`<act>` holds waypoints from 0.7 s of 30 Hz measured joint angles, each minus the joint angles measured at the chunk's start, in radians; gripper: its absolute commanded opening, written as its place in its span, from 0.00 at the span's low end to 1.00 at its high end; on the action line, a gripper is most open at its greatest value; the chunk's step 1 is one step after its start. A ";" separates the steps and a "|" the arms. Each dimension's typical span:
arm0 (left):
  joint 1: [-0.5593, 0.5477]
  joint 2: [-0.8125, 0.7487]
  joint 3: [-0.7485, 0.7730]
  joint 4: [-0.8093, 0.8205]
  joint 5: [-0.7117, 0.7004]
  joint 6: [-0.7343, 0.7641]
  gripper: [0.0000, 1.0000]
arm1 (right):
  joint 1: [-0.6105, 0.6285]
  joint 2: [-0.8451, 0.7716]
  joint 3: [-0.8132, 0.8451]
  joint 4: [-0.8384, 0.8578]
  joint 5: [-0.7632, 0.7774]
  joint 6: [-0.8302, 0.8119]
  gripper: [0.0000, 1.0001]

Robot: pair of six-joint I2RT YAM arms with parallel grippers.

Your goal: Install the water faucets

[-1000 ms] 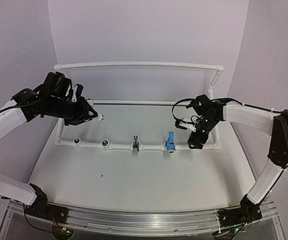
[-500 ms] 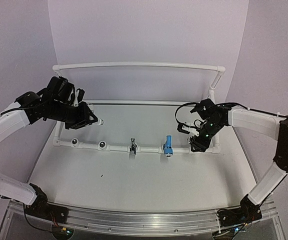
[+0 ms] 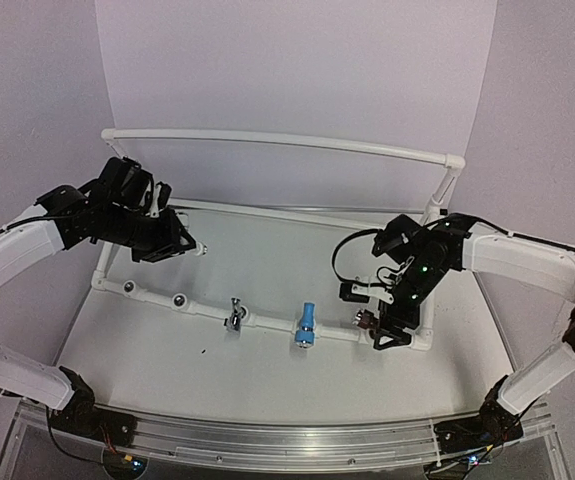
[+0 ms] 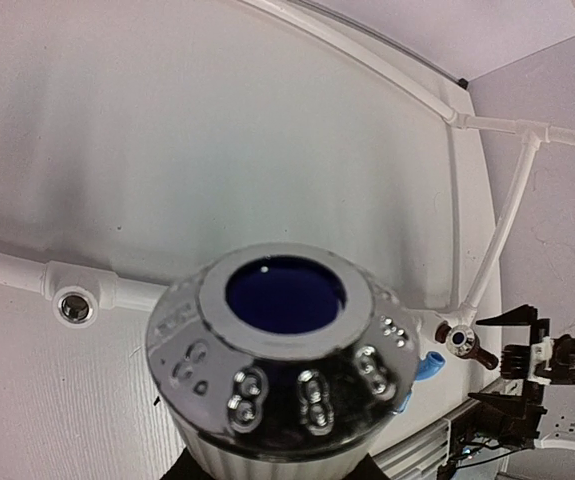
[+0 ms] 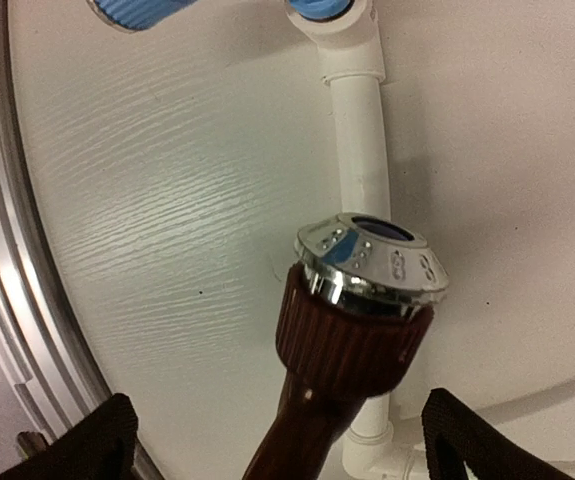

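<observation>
My left gripper [image 3: 174, 240] is shut on the white water faucet [image 4: 287, 375], whose chrome end fills the bottom of the left wrist view. It hangs above the frame's left end, over two empty sockets [image 3: 127, 288]. A chrome faucet [image 3: 235, 316] and a light blue faucet [image 3: 305, 326] sit in the front pipe [image 3: 267, 322]. The reddish-brown faucet [image 5: 352, 340] stands at the pipe's right end. My right gripper [image 3: 371, 318] is open around it, and its fingers [image 5: 97, 440] are wide apart and clear of the faucet.
The white PVC frame [image 3: 267, 138] lies skewed on the table, its right end nearer the arms. Its tall back rail runs across the rear. A metal rail [image 3: 267, 440] lines the near table edge. Light blue parts [image 5: 132, 10] show at the top of the right wrist view.
The frame has swung, its right end coming toward the near edge. My right gripper moved down and left with it and now stands wide open. The left gripper has barely moved.
</observation>
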 measured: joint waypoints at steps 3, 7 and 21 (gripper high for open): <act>0.000 -0.001 -0.024 -0.006 -0.003 0.003 0.00 | -0.008 -0.036 0.072 -0.021 -0.048 0.008 0.98; 0.000 -0.005 -0.067 -0.038 -0.036 -0.002 0.00 | -0.040 -0.074 0.198 -0.025 -0.123 0.025 0.98; 0.000 -0.091 -0.259 -0.078 -0.169 -0.056 0.00 | -0.443 -0.199 0.104 0.278 0.022 0.370 0.96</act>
